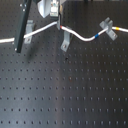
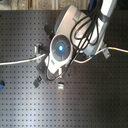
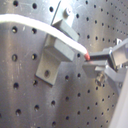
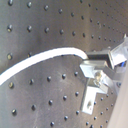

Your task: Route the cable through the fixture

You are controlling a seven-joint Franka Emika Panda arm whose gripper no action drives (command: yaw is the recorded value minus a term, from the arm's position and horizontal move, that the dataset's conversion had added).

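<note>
— One white cable (image 1: 75, 33) runs across the far part of the black perforated worktop (image 1: 65, 95), from the first exterior view's left edge to its right edge, dipping in a shallow wave along the way.

— Where do the clips stand?

— Three grey metal ones show in the first exterior view. The left clip (image 1: 29, 31) sits right where the cable passes. The middle clip (image 1: 65, 44) stands just near of the cable. The right clip (image 1: 106, 25) sits at the cable too, with blue and yellow bands beside it.

— And the end effector?

— It comes down from the far edge, and its fingers are clamped on the cable. In the first wrist view the end effector (image 3: 90, 57) pinches the cord at a red mark, just beside a grey block clip (image 3: 56, 50) that the cable lies across.

— Anything else?

— A dark flat bar (image 1: 21, 27) leans at the first exterior view's left. In the second exterior view the arm (image 2: 62, 47) covers the middle of the cable.
</note>
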